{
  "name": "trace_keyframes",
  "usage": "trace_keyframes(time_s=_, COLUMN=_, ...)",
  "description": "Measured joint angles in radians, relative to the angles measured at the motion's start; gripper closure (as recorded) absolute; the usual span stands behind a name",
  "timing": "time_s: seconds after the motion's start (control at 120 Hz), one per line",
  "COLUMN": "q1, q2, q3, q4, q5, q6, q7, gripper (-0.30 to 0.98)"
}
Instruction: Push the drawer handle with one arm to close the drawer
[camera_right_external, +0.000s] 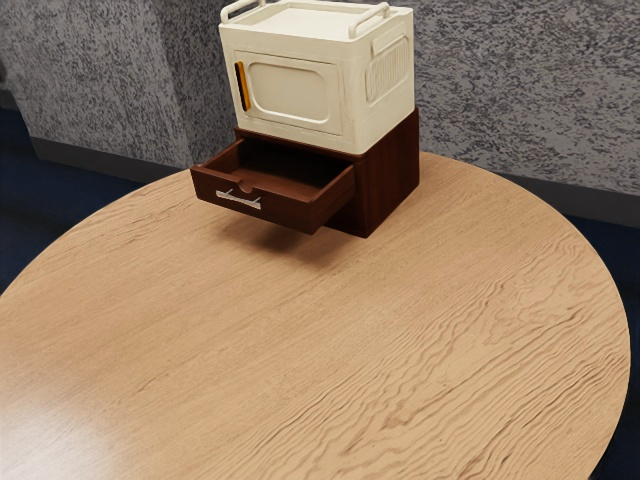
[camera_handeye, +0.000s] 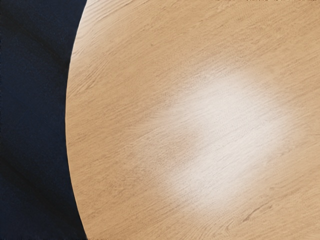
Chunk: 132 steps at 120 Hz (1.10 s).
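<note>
Tabletop (camera_handeye: 185, 130) faces the tool, the open drawer (camera_right_external: 277, 206) seemingly well apart.

On an upright clock face, your arm's hand is up toward twelve o'clock, with its camera looking steeply down toward six. Your wrist holds the hand above what it faces.

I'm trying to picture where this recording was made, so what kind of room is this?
Probably an office or a lounge, though it's a simulated one: there's a round wooden table, a speckled gray wall with a dark baseboard, and dark blue flooring that looks like carpet.
</note>
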Motion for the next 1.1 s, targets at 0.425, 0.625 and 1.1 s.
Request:
trace_keyframes(time_s=0.425, q1=-0.350, q2=-0.032, q3=-0.013, q4=0.123, q5=-0.003, q6=-0.025, q7=-0.015, gripper=0.02)
trace_keyframes(time_s=0.625, q1=-0.097, q2=-0.599, q3=-0.282, q4=-0.727, q5=-0.001, q6=0.061, q7=-0.021, gripper=0.02)
trace_keyframes(time_s=1.1, q1=-0.103, q2=-0.352, q3=-0.165, q4=-1.041, q5=0.103, q6=0.683, q7=0.126, gripper=0.02)
